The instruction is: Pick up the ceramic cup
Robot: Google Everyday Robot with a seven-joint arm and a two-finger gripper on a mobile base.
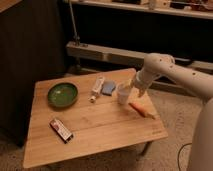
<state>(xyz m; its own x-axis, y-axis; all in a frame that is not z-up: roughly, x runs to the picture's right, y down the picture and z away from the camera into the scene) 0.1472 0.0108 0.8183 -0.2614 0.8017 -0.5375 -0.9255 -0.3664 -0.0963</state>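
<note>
We see our hand [131, 90], fingers spread wide and gripping nothing, held well above the counter near the little white ceramic cup [123, 94], which stands on the wooden counter [100, 132] between a blue thing [108, 88] and an orange carrot [141, 110], with a white tube [96, 88] and a green bowl [62, 94] farther left.

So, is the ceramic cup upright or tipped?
Upright: the ceramic cup stands on the table, mouth up; the gripper is higher up, near it.
</note>
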